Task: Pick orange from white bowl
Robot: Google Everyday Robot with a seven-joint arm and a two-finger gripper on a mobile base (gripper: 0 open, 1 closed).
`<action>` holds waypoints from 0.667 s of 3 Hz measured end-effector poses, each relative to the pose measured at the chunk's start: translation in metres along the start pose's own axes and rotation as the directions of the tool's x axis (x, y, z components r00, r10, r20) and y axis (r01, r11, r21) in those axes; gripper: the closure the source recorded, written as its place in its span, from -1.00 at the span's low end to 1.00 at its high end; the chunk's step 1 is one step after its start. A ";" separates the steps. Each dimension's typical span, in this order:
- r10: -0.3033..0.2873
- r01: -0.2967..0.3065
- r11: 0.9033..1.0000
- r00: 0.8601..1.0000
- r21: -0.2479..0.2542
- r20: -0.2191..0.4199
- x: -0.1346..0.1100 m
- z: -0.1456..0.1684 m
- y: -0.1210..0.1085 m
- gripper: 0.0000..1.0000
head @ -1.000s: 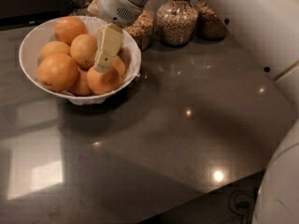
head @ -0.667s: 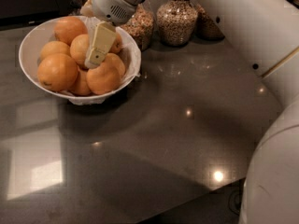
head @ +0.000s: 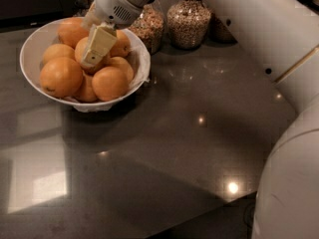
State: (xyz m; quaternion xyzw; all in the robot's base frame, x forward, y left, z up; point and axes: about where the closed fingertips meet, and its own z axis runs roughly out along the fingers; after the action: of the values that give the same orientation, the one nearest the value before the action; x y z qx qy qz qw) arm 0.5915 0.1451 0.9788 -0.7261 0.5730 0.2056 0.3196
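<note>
The white bowl [head: 31, 43] stands at the back left of the dark counter and holds several oranges. My gripper [head: 93, 58] hangs over the middle of the bowl, its tip down on an orange [head: 80, 48] in the centre of the pile, which it partly hides. Other oranges lie around it: one at the front [head: 109, 82], one behind the gripper [head: 121, 44], and a larger, deeper-orange fruit [head: 61, 77] at the front left.
Two glass jars of grain [head: 188, 19] [head: 150, 28] stand just behind and to the right of the bowl. My white arm [head: 269, 34] crosses the back right, and my body [head: 291, 183] fills the lower right. The dark counter [head: 164, 148] shows light reflections.
The gripper has moved left across the bowl, from the right-hand oranges to the orange in the middle of the pile. The bowl and jars have not moved.
</note>
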 end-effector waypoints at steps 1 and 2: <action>0.025 -0.025 1.000 1.000 0.001 -0.005 0.004 0.006 -0.001 -0.24; 0.044 -0.045 0.999 0.999 -0.009 -0.014 0.009 0.015 -0.002 -0.30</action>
State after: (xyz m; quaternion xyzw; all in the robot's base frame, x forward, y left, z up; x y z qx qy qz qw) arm 0.5968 0.1494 0.9622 -0.7160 0.5904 0.2102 0.3077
